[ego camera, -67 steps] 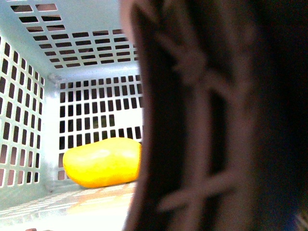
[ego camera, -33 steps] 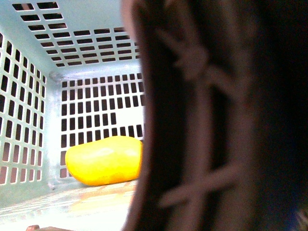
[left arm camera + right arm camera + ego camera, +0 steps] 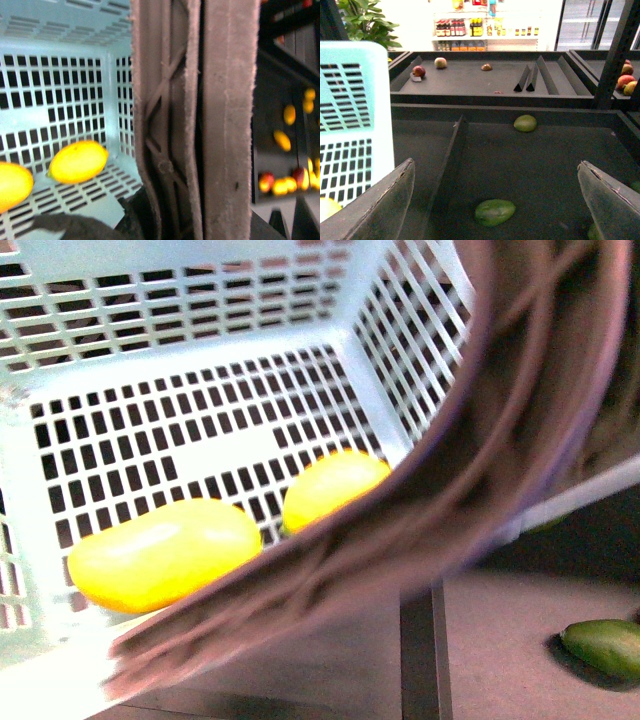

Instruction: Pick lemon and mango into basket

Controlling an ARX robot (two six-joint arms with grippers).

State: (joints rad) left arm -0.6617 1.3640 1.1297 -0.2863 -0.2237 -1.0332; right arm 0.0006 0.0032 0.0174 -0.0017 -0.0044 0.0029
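Although the right gripper (image 3: 495, 205) hangs with its two grey fingers (image 3: 382, 205) spread wide and nothing between them, it points over the dark display table (image 3: 540, 160) at a dark green oval fruit (image 3: 494, 212), which the task does not want. The left gripper cannot be read: its wrist view is filled by the brown arched handle (image 3: 200, 120) pressed close to the lens, so it is probably clamped on that handle, but the fingers show only as dark blurs at the bottom.

Both task fruits already lie inside the light teal slotted plastic basket (image 3: 180, 350). The smooth golden yellow-orange mango (image 3: 165, 553) rests on the basket floor against the far lattice wall, its long axis running across the front view. The small pale yellow lemon (image 3: 332, 487) sits just beside it, nearer the corner, tilted slightly upward. From the left wrist the lemon (image 3: 78, 161) shows whole and the mango (image 3: 14, 184) is cut by the picture's edge. The left arm is the nearer of the two to them; the right is well apart, outside the basket wall (image 3: 350, 125).

A second ago only the mango showed in the front view, and the handle stood upright before the lens. Now the handle (image 3: 480, 460) sweeps slantwise, the basket appears turned, the lemon is visible, and a green fruit (image 3: 605, 645) shows on the table beyond.
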